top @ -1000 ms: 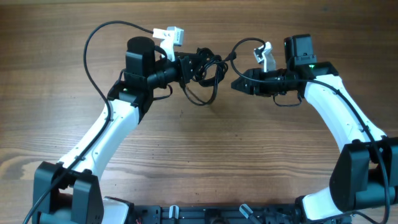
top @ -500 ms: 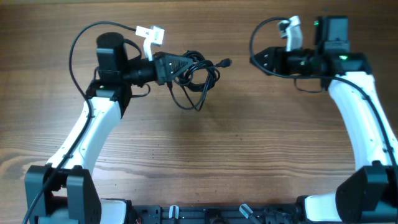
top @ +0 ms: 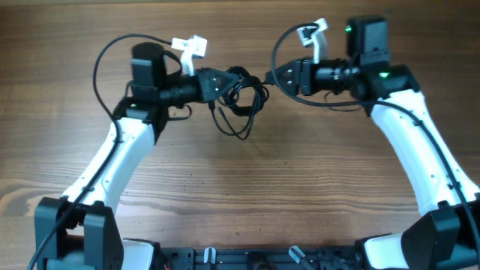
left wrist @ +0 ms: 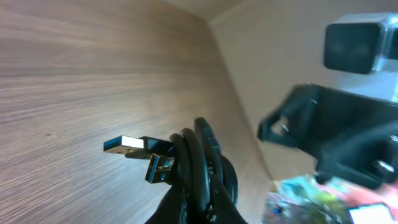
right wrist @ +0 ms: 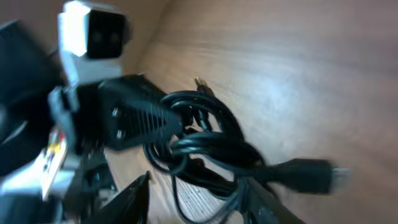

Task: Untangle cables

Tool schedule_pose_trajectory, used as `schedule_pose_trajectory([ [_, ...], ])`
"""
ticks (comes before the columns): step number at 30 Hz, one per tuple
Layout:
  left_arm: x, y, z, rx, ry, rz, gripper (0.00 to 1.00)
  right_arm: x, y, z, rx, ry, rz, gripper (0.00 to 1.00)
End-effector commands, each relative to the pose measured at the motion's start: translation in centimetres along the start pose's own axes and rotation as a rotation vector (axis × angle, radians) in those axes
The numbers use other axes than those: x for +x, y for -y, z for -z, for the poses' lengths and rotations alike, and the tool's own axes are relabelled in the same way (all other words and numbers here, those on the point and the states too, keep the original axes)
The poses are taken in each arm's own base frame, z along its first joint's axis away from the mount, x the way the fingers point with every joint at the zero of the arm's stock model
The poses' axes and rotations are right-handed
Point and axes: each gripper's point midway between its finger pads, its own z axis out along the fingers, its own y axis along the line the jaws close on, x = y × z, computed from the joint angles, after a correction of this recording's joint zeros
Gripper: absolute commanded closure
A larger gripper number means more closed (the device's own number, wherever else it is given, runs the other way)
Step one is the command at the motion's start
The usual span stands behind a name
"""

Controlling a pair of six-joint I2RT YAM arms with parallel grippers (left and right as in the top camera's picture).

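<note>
The cables point(top: 241, 99) are a tangle of thin black cords held above the table near its far middle, with one loop hanging down. My left gripper point(top: 225, 82) is shut on the bundle; in the left wrist view the cords point(left wrist: 198, 167) rise between its fingers point(left wrist: 198, 205), with two USB plugs point(left wrist: 134, 147) sticking out left. My right gripper point(top: 274, 76) is open, its tips just right of the bundle. In the right wrist view its fingers point(right wrist: 199, 202) spread around the cords point(right wrist: 205, 146), and a plug end point(right wrist: 308, 176) lies by the right finger.
The wooden table point(top: 240, 187) lies under both arms. Thicker black wires loop from each white arm at the back point(top: 105, 60) point(top: 281, 45). The left arm's camera housing point(right wrist: 93, 31) shows in the right wrist view.
My right gripper has swung left from the far right up to the cable bundle. My left gripper with the bundle has shifted slightly toward me.
</note>
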Motion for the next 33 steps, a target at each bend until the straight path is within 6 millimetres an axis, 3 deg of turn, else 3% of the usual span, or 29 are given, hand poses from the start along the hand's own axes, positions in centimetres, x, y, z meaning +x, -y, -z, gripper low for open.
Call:
schedule_pose_trajectory([
  [1,-0.7,-1.3,-1.3,-0.171,0.08,-0.021,0.96,0.2,2.1,-1.3,0.16,0.043,-0.273,0.58],
  [9,-0.9,-2.2,-2.7,-0.403,0.205,-0.03,0.96,2.1,2.3,-4.5,0.087,-0.063,-0.357,0.58],
  [13,-0.9,-2.3,-2.6,-0.402,0.241,0.099,0.96,2.9,3.1,-5.7,0.102,-0.091,-0.377,0.59],
  [17,-0.7,-2.0,-2.8,-0.378,0.227,0.122,0.96,3.3,4.4,-6.3,0.133,-0.1,-0.396,0.61],
  [21,-0.1,-1.2,-3.2,-0.326,0.201,0.198,0.96,2.8,4.9,-6.7,0.14,-0.079,-0.401,0.62],
  [33,0.5,-0.9,-3.4,-0.309,0.17,0.198,0.96,1.2,5.3,-7.3,0.132,-0.015,-0.426,0.69],
])
